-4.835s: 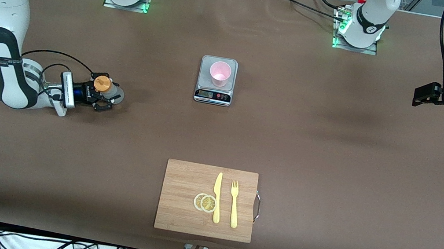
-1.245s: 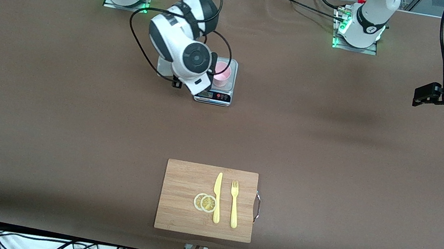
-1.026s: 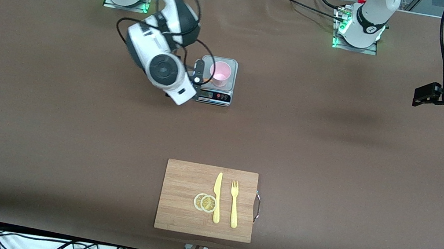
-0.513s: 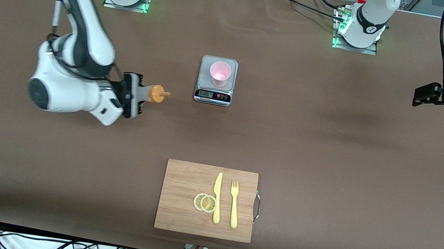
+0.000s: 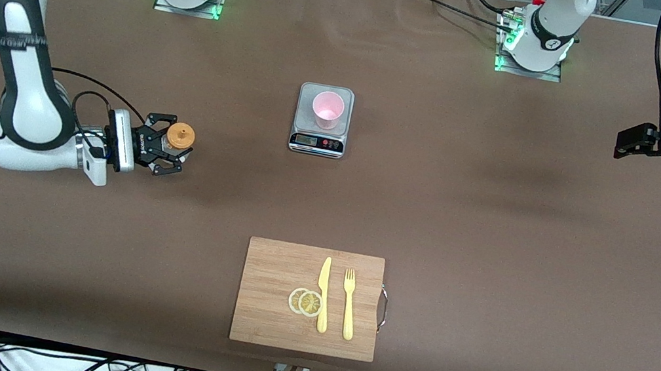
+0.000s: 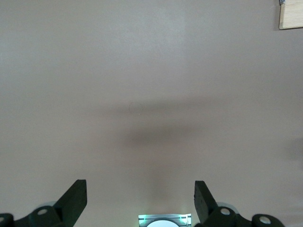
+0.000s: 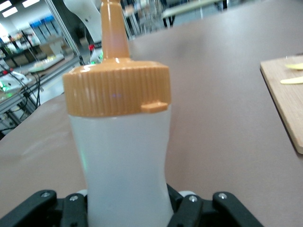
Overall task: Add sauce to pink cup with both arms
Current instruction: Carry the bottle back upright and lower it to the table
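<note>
Your right pincer (image 5: 169, 150) is clamped on the sauce (image 5: 180, 136), upright at nine o'clock from the pink cup (image 5: 327, 109). Soft, light bottle: grip mid-body gently. Left pincer (image 5: 626, 141) waits, fingers apart.

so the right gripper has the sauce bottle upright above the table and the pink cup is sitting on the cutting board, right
Not quite. The pink cup stands on the scale, not on the cutting board, as the front view shows. The rest holds: the right gripper grips the sauce bottle upright above the table toward the right arm's end.
</note>
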You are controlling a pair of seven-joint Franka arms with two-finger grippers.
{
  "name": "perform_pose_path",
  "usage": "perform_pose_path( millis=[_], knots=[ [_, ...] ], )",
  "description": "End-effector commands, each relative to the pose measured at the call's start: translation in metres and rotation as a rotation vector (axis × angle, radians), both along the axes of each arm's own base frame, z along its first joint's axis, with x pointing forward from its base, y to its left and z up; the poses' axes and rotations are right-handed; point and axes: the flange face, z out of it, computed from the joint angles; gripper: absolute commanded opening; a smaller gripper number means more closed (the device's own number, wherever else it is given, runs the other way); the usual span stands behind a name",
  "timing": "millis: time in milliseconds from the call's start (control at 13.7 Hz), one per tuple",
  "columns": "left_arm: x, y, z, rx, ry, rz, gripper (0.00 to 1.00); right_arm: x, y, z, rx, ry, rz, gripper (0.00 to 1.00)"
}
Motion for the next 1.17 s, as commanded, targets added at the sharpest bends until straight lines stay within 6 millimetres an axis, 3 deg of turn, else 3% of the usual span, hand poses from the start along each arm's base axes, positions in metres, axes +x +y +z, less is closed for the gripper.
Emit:
perform_pose_path(
  millis=[0,147,440,733,806,879,952,1099],
  knots=[
    [0.000,0.003,0.002,0.003,0.002,-0.021,1.00,-0.016,-0.017,-0.032,0.127,-0.034,-0.005,0.07],
    [0.000,0.003,0.002,0.003,0.002,-0.021,1.00,-0.023,-0.030,-0.049,0.192,-0.034,-0.037,0.07],
    [0.000,0.003,0.002,0.003,0.002,-0.021,1.00,-0.031,-0.034,-0.082,0.327,-0.026,-0.120,0.07],
    [0.000,0.003,0.002,0.003,0.002,-0.021,1.00,-0.031,-0.036,-0.089,0.336,-0.033,-0.115,0.10],
    [-0.001,0.002,0.002,0.003,0.002,-0.021,1.00,-0.032,-0.037,-0.090,0.333,-0.028,-0.117,0.30],
    [0.000,0.002,0.003,0.003,0.001,-0.023,1.00,-0.032,-0.042,-0.090,0.323,-0.020,-0.122,0.91],
    [0.000,0.003,0.002,0.003,0.002,-0.021,1.00,-0.032,-0.045,-0.090,0.315,-0.016,-0.117,1.00],
    [0.000,0.002,0.003,0.003,0.001,-0.021,1.00,-0.030,-0.053,-0.088,0.285,-0.023,-0.097,1.00]
  ],
)
